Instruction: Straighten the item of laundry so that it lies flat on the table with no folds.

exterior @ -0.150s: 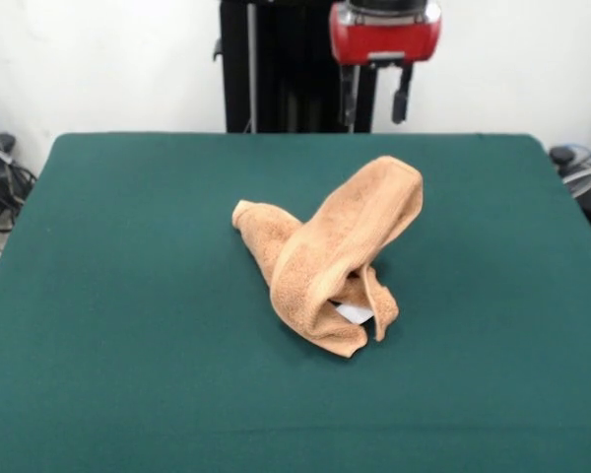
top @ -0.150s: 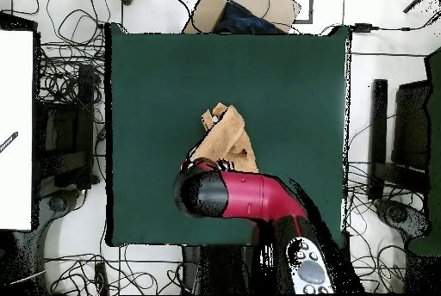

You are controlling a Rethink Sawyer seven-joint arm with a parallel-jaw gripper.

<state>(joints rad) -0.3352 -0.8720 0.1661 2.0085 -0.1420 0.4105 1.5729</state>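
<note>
Green felt of the table (exterior @ -0.150s: 128, 394) fills the whole foreground in the front view, nothing sitting on that near stretch. Past it, roughly mid-table, is the towel (exterior @ -0.150s: 330, 256), and yeah, it's nowhere near flat. It's bunched into a twisted heap: one thick folded band rises from the low near end and slants up to a rounded tip on the far right, while a shorter lobe pokes out to the left and lies lower against the felt. At the near end a loose flap curls over, and tucked in the opening under it I can see the small white label (exterior @ -0.150s: 354, 312).

My gripper (exterior @ -0.150s: 376, 97) hangs high over the middle of the table, under the red wrist housing, well apart from the towel and touching nothing. The two dark fingers (exterior @ -0.150s: 404, 94) hang down with a clear gap between them, so my hand is spread, with nothing in it.

From the overhead view the towel (top @ -0.150s: 226, 142) sits near the middle of the table (top @ -0.150s: 146, 95), a bit toward my base side, with green showing on all sides of it. My red and black arm (top @ -0.150s: 245, 196) stretches across just on the base side of it and covers the towel's nearest edge, so I can't tell how that part lies. My gripper itself is hidden under the arm there.
</note>
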